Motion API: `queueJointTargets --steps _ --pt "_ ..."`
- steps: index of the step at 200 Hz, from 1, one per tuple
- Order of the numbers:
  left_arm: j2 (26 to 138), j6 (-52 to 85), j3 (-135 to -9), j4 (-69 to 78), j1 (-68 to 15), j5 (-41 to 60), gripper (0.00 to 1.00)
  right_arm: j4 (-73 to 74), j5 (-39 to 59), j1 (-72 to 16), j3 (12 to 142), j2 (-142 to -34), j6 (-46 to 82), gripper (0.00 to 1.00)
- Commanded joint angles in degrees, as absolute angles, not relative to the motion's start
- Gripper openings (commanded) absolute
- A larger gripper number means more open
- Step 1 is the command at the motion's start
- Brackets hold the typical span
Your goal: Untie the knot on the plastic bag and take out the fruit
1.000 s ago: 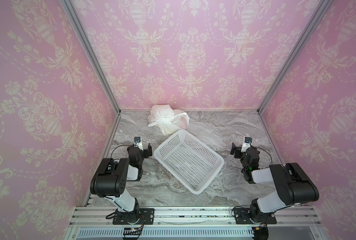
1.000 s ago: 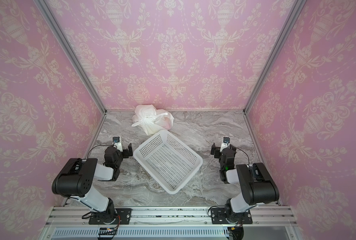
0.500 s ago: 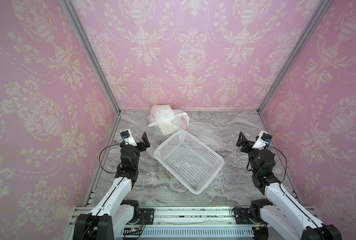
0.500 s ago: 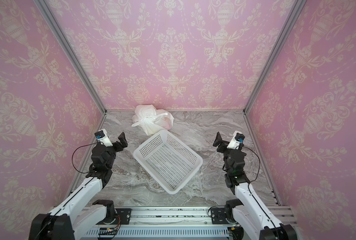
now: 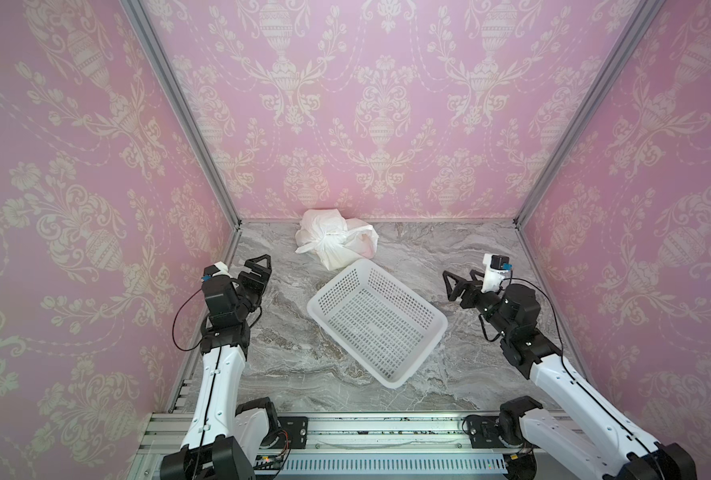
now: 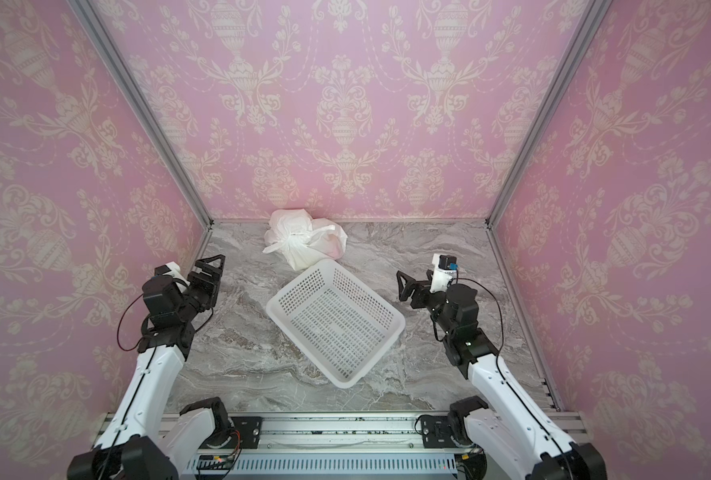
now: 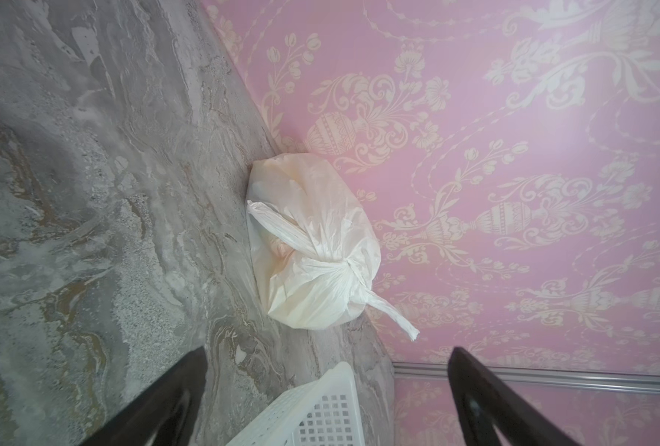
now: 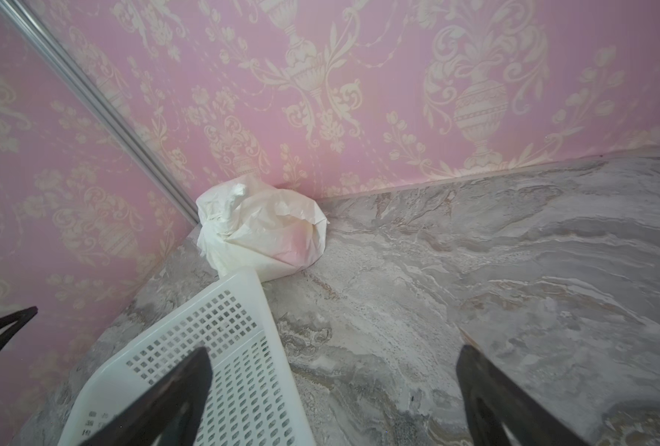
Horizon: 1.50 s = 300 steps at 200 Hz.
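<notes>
We count: one bag, with one knot; one basket; one tabletop; two grippers, left gripper and right gripper. Fruit, hidden inside the bag: we cannot count it.

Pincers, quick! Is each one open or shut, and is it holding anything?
Left pincer: open, holding nothing.
Right pincer: open, holding nothing.

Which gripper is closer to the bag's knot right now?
Left. The left gripper hangs open left of the knot, near the plastic bag; the right gripper hangs open farther off, right of the basket.
</notes>
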<state>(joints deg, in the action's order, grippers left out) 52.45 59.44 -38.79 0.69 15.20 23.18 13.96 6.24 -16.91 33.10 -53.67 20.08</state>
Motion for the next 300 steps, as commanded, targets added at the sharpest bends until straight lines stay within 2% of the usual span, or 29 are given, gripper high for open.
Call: queueJointTargets --steps 1,27,50,76,149,186,218,300 --pt "45.3 48.2 -41.2 -11.6 13.9 17.6 0.99 4.8 6.6 -21.5 40.1 -58.0 15.9 1.00" --pt "42.5 46.3 -30.9 -3.0 13.9 15.9 0.99 -2.2 4.3 -25.3 46.6 -64.5 14.9 1.00" --pt "45.2 46.1 -31.9 -2.5 13.2 19.2 0.99 -5.3 1.4 -28.5 50.0 -69.5 13.0 1.00" --pt "45.0 45.6 -30.7 -2.2 12.4 17.5 0.99 -10.4 -1.4 -31.4 55.5 -76.2 11.3 1.00" --pt "45.3 42.9 -31.5 -3.7 11.1 15.6 0.99 -20.5 -4.1 -32.4 70.3 -96.1 10.6 0.98" --pt "46.8 42.8 -32.2 -3.8 10.8 16.3 0.99 -21.2 -6.1 -32.2 72.6 -99.7 11.2 0.84" --pt "46.4 42.5 -32.4 -4.2 10.6 16.2 0.99 -21.8 -6.3 -30.3 73.3 -101.2 12.7 0.57" --pt "46.6 42.1 -32.9 -5.0 10.4 15.8 0.99 -16.3 -4.7 -17.6 60.8 -91.2 19.4 0.29"
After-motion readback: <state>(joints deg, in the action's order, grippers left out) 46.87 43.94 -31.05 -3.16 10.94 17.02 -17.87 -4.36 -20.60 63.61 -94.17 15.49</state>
